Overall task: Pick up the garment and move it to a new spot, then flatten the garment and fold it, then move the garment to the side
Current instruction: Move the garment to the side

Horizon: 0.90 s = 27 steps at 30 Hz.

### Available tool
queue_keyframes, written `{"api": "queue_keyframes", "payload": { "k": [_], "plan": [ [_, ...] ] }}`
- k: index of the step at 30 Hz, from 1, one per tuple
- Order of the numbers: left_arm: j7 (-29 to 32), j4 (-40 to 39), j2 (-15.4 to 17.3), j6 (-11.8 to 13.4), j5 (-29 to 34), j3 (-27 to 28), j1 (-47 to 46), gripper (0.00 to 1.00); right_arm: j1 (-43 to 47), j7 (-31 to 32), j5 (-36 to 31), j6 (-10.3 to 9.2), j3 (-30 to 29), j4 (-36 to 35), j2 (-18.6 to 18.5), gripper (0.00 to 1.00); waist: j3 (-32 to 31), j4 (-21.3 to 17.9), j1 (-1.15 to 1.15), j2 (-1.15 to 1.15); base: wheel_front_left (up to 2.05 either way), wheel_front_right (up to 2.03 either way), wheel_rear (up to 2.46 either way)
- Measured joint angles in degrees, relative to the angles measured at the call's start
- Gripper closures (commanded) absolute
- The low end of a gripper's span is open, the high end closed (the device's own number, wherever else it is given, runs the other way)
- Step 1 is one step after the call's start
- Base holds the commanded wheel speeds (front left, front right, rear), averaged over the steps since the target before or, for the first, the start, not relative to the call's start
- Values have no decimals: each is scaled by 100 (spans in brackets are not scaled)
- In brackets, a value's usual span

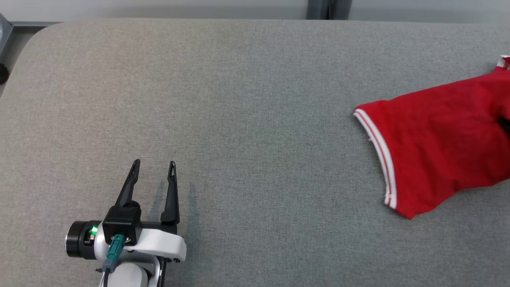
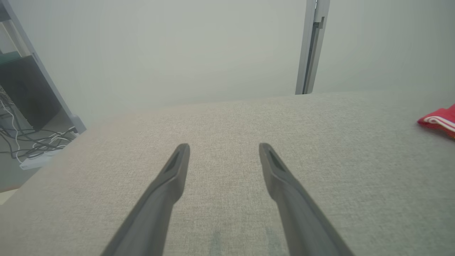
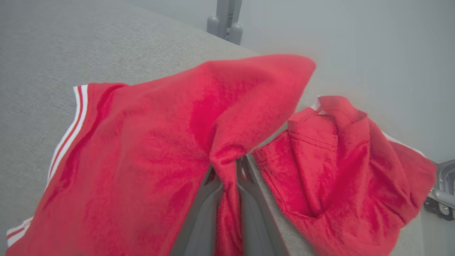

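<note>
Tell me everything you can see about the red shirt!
The red shirt looks like soft knit cloth, with a white striped trim along one edge. It lies rumpled on the grey table, on the robot's right side, and runs off the edge of the head view. One fold is bunched up and raised, pinched in the shut right gripper. Beside that, another crumpled part with a stitched hem rests on the table.

Red cloth garment (image 1: pixel 438 139), matt, seemingly woven tabletop (image 1: pixel 239 99)
</note>
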Motion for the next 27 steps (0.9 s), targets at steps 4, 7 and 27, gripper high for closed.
{"api": "queue_keyframes", "payload": {
  "k": [4,7,27],
  "plan": [
    [0,-4,2,-35,75,12,-97,0,-225,212,-4,0,-69,188,-531,100,204,-13,0,0,0,0,0],
    [0,-41,0,-69,193,35,-151,0,-375,259,58,0,-194,344,-798,100,390,-31,0,0,0,0,0],
    [-7,-210,536,-209,760,-586,-906,0,-1934,289,-648,1,-33,1157,-458,100,1517,-1066,0,0,0,0,0]
  ]
}}
